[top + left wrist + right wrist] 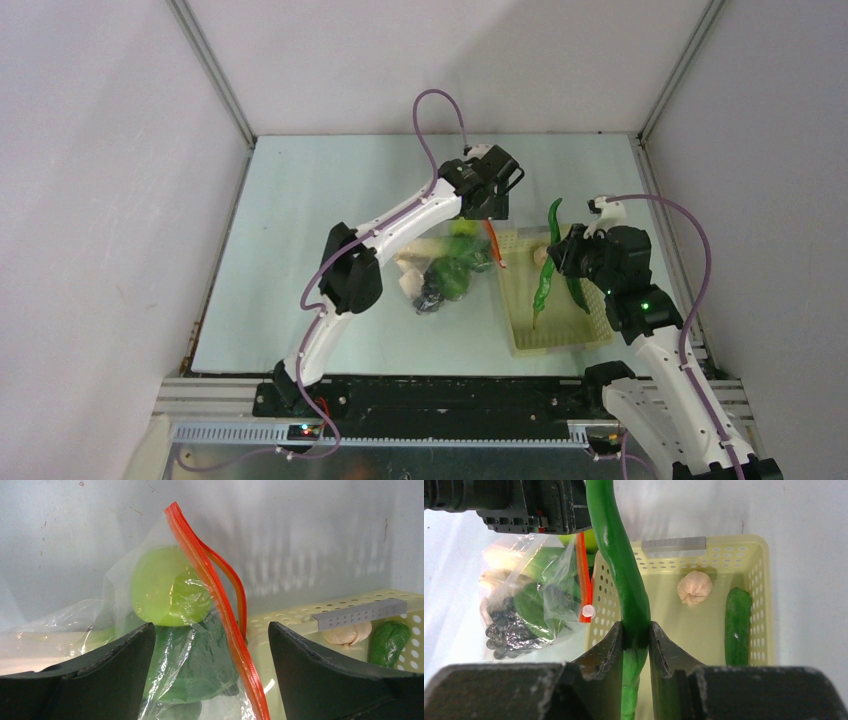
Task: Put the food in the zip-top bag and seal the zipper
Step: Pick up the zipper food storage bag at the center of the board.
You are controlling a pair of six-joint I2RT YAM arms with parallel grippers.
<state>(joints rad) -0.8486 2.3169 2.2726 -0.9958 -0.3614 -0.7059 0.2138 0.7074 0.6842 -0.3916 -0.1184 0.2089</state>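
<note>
The clear zip-top bag [445, 270] lies mid-table and holds the green apple [167, 587], bok choy leaves [200, 665] and dark grapes [506, 630]. Its orange-red zipper [220, 605] stands up at the mouth, with the white slider tab [587, 611] at one end. My left gripper [497, 200] is open, and in the left wrist view [211, 627] its jaws stand wide on either side of the raised zipper edge. My right gripper [636, 630] is shut on the long green pepper [624, 580] and holds it over the basket, beside the bag's mouth [545, 275].
The pale yellow perforated basket [704, 545] sits right of the bag, touching it. Inside it lie a white garlic bulb [694, 587] and a dark green vegetable [738, 625]. Enclosure walls and metal frame rails surround the table.
</note>
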